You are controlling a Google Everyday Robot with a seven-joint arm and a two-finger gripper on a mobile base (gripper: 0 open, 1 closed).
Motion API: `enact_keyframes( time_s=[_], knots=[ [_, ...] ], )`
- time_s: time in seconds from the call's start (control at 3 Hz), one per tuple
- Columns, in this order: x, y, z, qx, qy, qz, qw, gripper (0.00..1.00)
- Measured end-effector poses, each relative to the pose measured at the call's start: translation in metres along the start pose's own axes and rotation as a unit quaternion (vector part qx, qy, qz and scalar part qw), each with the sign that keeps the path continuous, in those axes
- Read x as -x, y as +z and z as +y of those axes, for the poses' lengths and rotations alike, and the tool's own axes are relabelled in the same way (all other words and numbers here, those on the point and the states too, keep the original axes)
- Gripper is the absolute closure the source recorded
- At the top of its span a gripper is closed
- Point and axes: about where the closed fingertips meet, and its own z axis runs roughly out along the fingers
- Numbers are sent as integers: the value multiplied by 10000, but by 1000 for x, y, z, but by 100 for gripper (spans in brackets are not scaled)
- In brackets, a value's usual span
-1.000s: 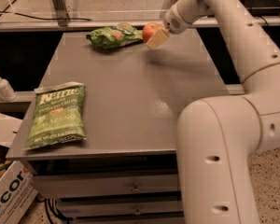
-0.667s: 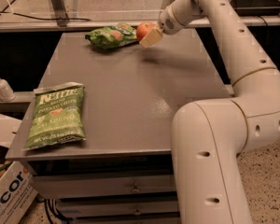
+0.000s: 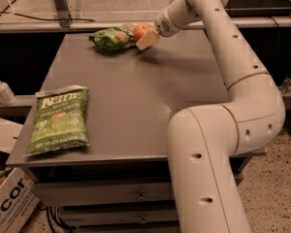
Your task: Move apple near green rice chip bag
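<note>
The apple (image 3: 140,31), red-orange and round, is at the far side of the grey table (image 3: 136,96), right beside the small bright green rice chip bag (image 3: 113,38). My gripper (image 3: 146,37) is at the apple, starting to open, with a pale finger (image 3: 148,40) showing below and to its right. The apple touches or nearly touches the bag's right end. My white arm reaches in from the right and over the table.
A larger flat darker green bag (image 3: 59,118) with white lettering lies at the table's front left. A soap dispenser (image 3: 1,89) stands on a ledge to the left. A cardboard box (image 3: 9,203) sits on the floor at lower left. Drawers are under the table.
My gripper has carried the apple leftward, still right beside the green rice chip bag.
</note>
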Motion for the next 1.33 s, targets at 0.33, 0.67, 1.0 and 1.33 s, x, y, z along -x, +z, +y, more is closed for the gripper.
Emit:
enact_keyframes(
  time_s=[0.33, 0.67, 1.0, 1.33],
  knots=[
    [-2, 2, -5, -102, 43, 92, 9999, 58],
    [-6, 0, -9, -166, 78, 158, 9997, 36],
    [-11, -3, -11, -180, 95, 218, 9996, 12],
    [-16, -6, -12, -182, 104, 258, 9994, 0]
  ],
)
